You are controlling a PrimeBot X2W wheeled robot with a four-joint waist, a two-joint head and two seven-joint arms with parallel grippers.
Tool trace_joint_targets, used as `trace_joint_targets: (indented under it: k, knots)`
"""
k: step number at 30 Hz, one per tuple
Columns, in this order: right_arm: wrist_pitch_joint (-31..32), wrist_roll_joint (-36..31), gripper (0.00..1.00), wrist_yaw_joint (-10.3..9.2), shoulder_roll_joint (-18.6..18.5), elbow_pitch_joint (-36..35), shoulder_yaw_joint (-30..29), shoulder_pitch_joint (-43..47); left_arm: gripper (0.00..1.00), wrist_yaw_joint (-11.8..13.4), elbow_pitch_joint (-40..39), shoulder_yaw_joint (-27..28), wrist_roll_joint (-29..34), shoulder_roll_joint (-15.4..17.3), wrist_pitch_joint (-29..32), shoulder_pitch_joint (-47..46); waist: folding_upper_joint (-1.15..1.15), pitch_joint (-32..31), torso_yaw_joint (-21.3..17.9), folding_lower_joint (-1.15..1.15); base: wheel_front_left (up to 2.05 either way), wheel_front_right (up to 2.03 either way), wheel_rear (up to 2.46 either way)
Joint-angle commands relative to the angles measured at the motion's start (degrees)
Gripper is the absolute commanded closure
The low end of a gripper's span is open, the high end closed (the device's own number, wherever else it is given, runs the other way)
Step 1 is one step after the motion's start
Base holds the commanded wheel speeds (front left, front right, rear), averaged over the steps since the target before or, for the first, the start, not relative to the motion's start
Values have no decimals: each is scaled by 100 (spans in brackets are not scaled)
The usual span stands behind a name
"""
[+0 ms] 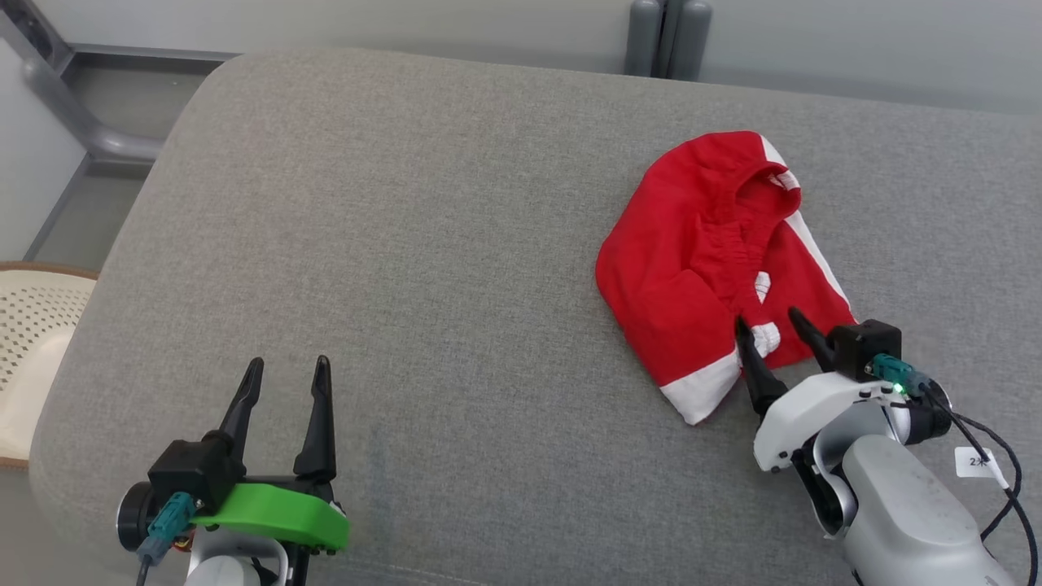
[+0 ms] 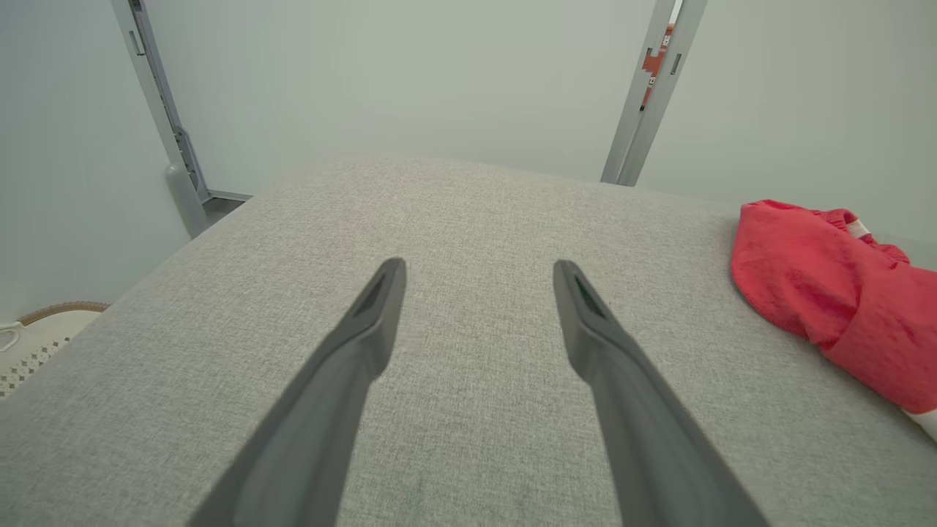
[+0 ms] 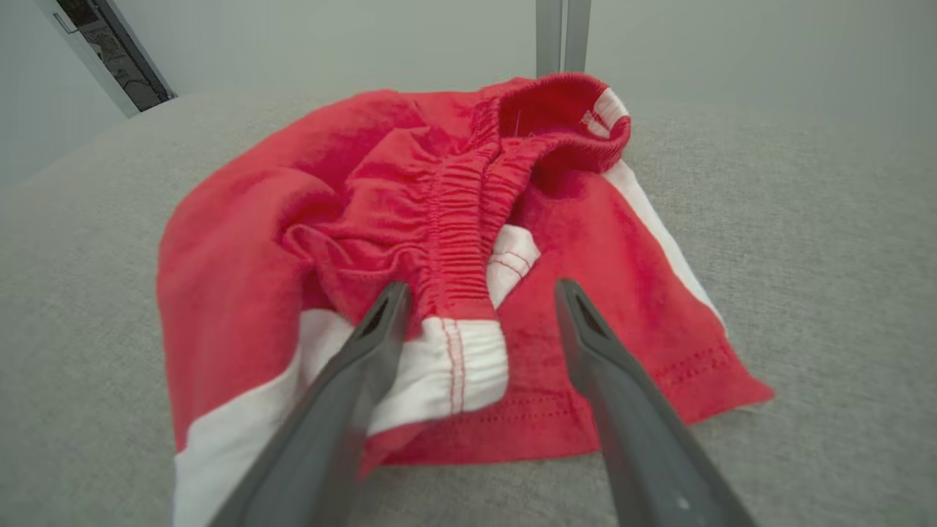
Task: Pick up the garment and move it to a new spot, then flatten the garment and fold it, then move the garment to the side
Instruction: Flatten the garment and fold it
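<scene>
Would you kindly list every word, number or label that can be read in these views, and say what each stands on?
"2", then a character too blurred to read: on the small white tag beside the right forearm.
Orange patterned sign behind the grey post: too small to read.
Red garment: no readable print; its white trim bears no text.

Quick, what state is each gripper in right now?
Left gripper: open, holding nothing, above the grey fabric cushion.
Right gripper: open, straddling a fold of the crumpled red-and-white cloth garment, not closed on it.
</scene>
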Motion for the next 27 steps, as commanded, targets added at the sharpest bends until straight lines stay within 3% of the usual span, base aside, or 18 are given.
trace_joint_targets:
  k: [1, 2, 3, 4, 5, 13, 22, 27]
  knots:
    - [-13, 93, 0, -9, 15, 75, 38, 48, 0, -12, 16, 12, 24, -18, -16, -82, 0, 103, 95, 0, 0, 0, 0]
    - [-13, 155, 4, -9, 40, 138, 64, 47, 0, -13, 25, 16, 30, -23, -16, -87, 0, 111, 98, 0, 0, 0, 0]
    - [-13, 221, 54, -9, 61, 218, 104, 46, 0, -14, 34, 20, 37, -27, -16, -93, 0, 112, 99, 0, 0, 0, 0]
    - [-13, 272, 92, -9, 72, 262, 133, 32, 0, -14, 43, 21, 41, -28, -16, -99, 0, 113, 98, 0, 0, 0, 0]
    - [-14, 336, 100, -9, 83, 281, 144, 11, 0, -15, 51, 22, 52, -31, -16, -106, 0, 109, 96, 0, 0, 0, 0]
    - [-15, 621, 100, -9, -35, 263, 159, 37, 0, -18, 110, 49, 78, -46, -16, -96, 0, -48, 9, 0, 0, 0, 0]
    - [-16, 145, 100, -9, -375, -585, -252, -205, 0, -20, 102, 82, 133, -54, -16, 36, 0, -344, -60, 0, 0, 0, 0]
    - [-16, -84, 100, -8, -196, -959, 158, -462, 0, -21, 90, 45, 123, -58, -16, 110, 0, -425, 16, 0, 0, 0, 0]
